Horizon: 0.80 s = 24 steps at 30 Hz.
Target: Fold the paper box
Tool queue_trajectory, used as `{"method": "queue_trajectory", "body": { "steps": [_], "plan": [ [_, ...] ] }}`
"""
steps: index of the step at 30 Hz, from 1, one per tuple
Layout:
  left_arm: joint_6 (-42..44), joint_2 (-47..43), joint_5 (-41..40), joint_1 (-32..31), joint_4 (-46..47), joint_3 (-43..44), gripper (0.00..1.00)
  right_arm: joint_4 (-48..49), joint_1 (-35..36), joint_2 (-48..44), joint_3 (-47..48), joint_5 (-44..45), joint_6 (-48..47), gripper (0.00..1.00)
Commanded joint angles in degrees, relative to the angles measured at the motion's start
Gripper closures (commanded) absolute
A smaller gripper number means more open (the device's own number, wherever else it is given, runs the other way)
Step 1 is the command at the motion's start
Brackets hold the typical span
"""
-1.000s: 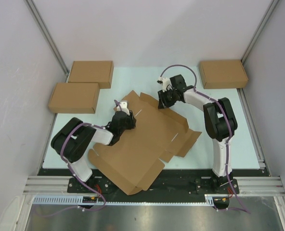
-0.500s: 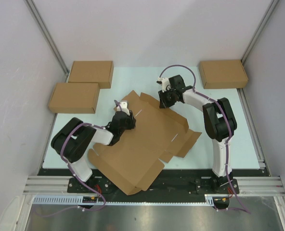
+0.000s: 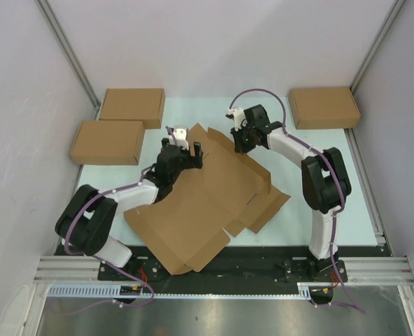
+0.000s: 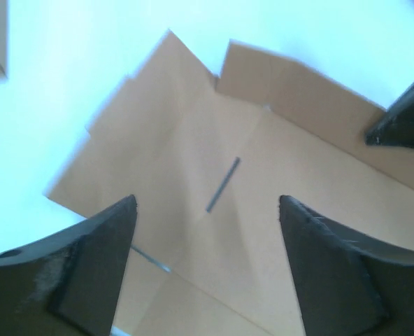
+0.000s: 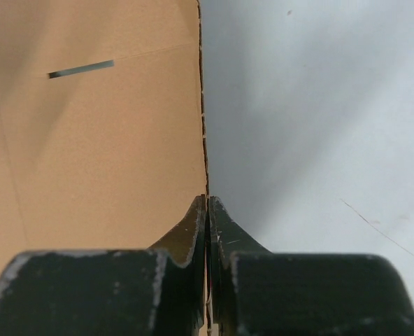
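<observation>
Lying mostly flat mid-frame, the box [image 3: 200,203] is barely begun — right fingers [image 5: 186,234] pinch its upper edge, left fingers [image 4: 88,266] spread above.

The left claw [image 4: 207,201] gapes wide over the paper box [image 4: 312,175] (blurred, two slits [image 4: 223,184] showing).

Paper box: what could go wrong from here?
1. The right tool pinches only the very edge of the paper box; it could slip off or tear.
2. The left tool hangs open above, so the sheet may swing.
3. Its near corner overhangs the table; it might slide off.
</observation>
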Motion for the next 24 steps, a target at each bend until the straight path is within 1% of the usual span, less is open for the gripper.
{"method": "queue_trajectory", "body": {
  "steps": [1,3,4,5,6,7,8,9,10,11,12,15,19,24],
  "plan": [
    [6.03,-4.86,3.38,3.39,3.3,4.22,0.01,-3.62,1.68,-7.92,0.8,4.56,-4.14,1.0],
    [6.29,-5.74,8.9,6.56,4.79,4.48,0.0,-5.72,2.29,-10.38,0.72,4.04,-5.11,1.0],
    [6.29,-5.83,11.36,7.78,7.06,4.4,0.0,-6.43,2.47,-11.17,0.72,4.04,-5.46,1.0],
    [5.94,-5.48,16.69,10.32,8.91,3.96,0.0,-7.22,2.99,-12.83,0.11,4.13,-6.51,1.0],
    [4.37,-4.87,19.01,11.65,11.11,3.09,0.0,-7.31,3.09,-13.63,-0.59,4.13,-6.87,1.0],
    [2.96,-3.91,22.6,12.97,16.96,2.47,0.0,-7.31,3.17,-14.51,-1.21,4.21,-7.05,1.0],
    [1.64,-1.2,30.38,15.42,20.67,1.94,0.0,-7.75,3.35,-15.13,-2.26,4.04,-7.31,1.0],
    [-0.63,0.48,34.2,16.31,24.45,1.24,0.0,-7.93,3.61,-16.44,-2.79,4.13,-7.49,1.0],
    [-1.44,1.98,36.67,16.84,31.45,1.06,0.0,-7.93,4.05,-17.15,-3.41,5.0,-7.75,1.0],
    [-2.05,4.51,41.05,17.28,34.56,0.88,0.0,-7.76,4.32,-17.85,-4.8,5.61,-8.1,1.0],
    [-2.06,5.76,42.92,17.38,41.03,0.36,0.03,-7.75,5.1,-19.08,-5.43,6.14,-8.71,1.0],
    [-4.07,9.28,46.35,17.46,50.9,-0.7,0.09,-6.88,5.72,-21.1,-7.88,7.99,-9.42,1.0],
    [-5.49,12.45,49.79,17.47,56.55,0.17,0.19,-6.17,5.73,-22.51,-8.33,7.65,-9.68,1.0],
    [-4.7,13.42,50.4,17.29,59.03,1.4,0.21,-5.91,5.81,-22.34,-8.51,7.03,-9.6,1.0]
  ]
}}
